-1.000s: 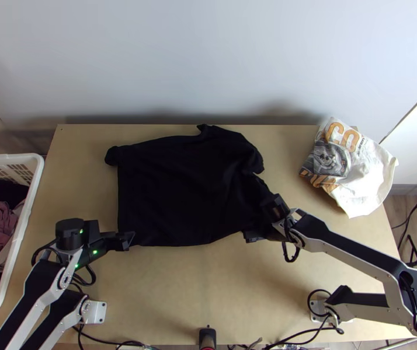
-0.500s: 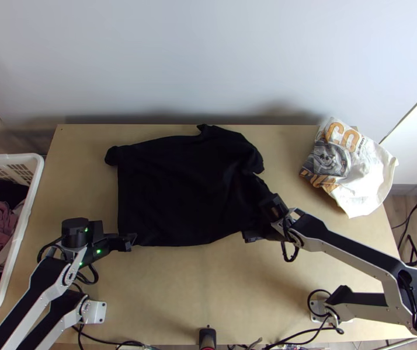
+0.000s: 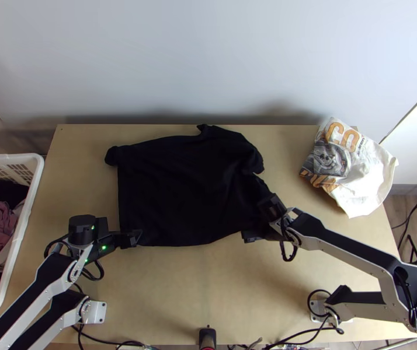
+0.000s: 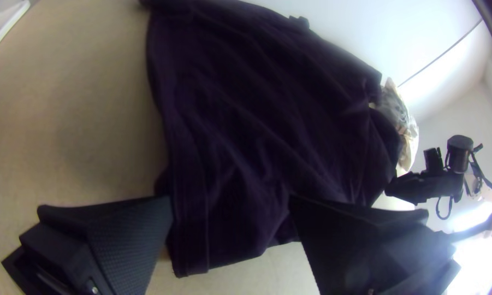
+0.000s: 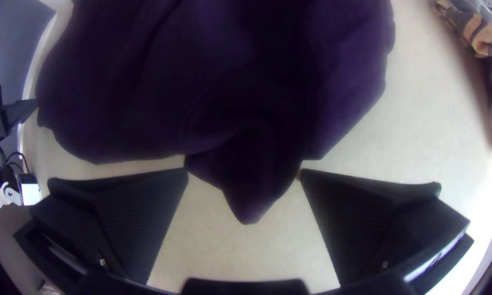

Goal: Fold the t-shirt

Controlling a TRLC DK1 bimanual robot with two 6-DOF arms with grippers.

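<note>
The black t-shirt (image 3: 179,186) lies spread on the table, its right side somewhat bunched. At its near left corner is my left gripper (image 3: 134,238). In the left wrist view the left gripper (image 4: 232,205) stands open, with the corner of the t-shirt (image 4: 256,125) between its fingers. My right gripper (image 3: 255,233) is at the near right corner. In the right wrist view the right gripper (image 5: 244,172) is open too, and a pointed bit of the t-shirt (image 5: 248,191) lies between its fingers.
A white printed cloth (image 3: 354,169) lies bunched at the table's back right. Left of the table (image 3: 179,291) stands a white basket (image 3: 24,224) holding clothes. Cables run along the near edge.
My left gripper has moved a little to the right, onto the t-shirt's near left corner. The right gripper has barely moved, and the t-shirt lies as before.
</note>
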